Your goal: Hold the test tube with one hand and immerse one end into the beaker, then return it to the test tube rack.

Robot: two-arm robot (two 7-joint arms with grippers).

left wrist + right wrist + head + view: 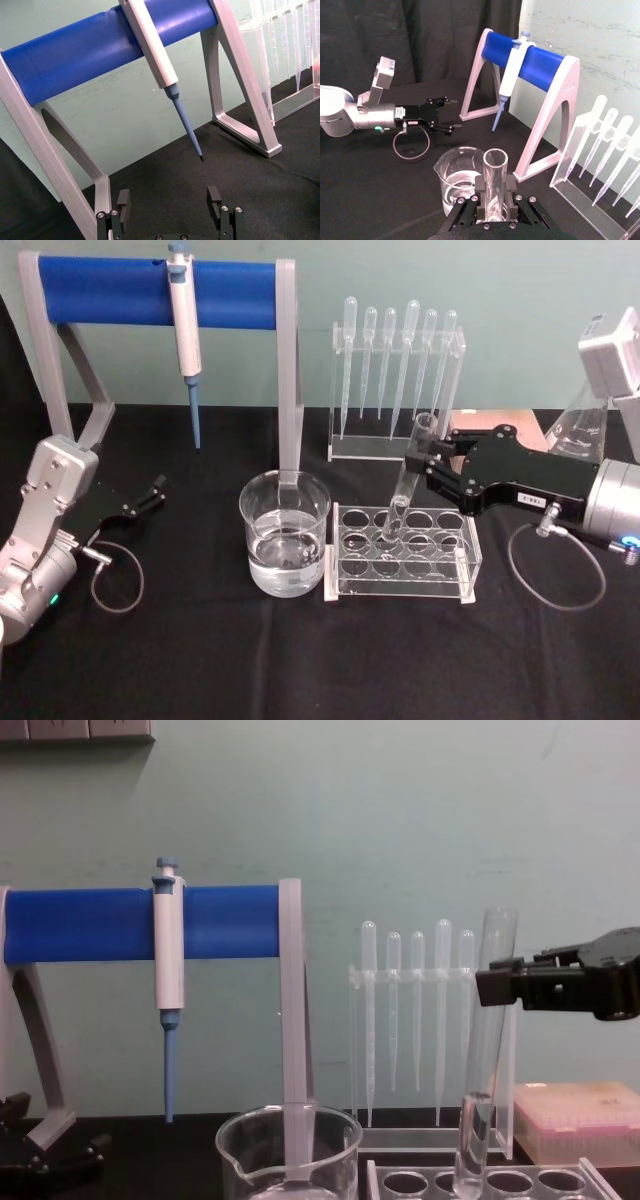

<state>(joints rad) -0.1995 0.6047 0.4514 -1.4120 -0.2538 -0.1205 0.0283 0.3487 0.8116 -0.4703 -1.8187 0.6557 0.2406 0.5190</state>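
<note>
Gripping the long clear glass test tube (pixel 410 475) near its open rim, the black right tool (pixel 428 462) has its narrow jaws closed on both sides of the glass. The tube leans slightly, its rounded bottom just over a hole of the clear plastic rack (pixel 402 550), beside the wide glass beaker (pixel 284 530) holding water. Thin glass is light, stiff, slippery and fragile (a gentle squeeze is enough, I think). The left tool (pixel 150 492) waits open over the black surface (pixel 300 660).

open table (pixel 300 670) in front | beaker (pixel 285 532) just left of tube rack (pixel 402 551) | pipette stand (pixel 396 380) behind
</note>
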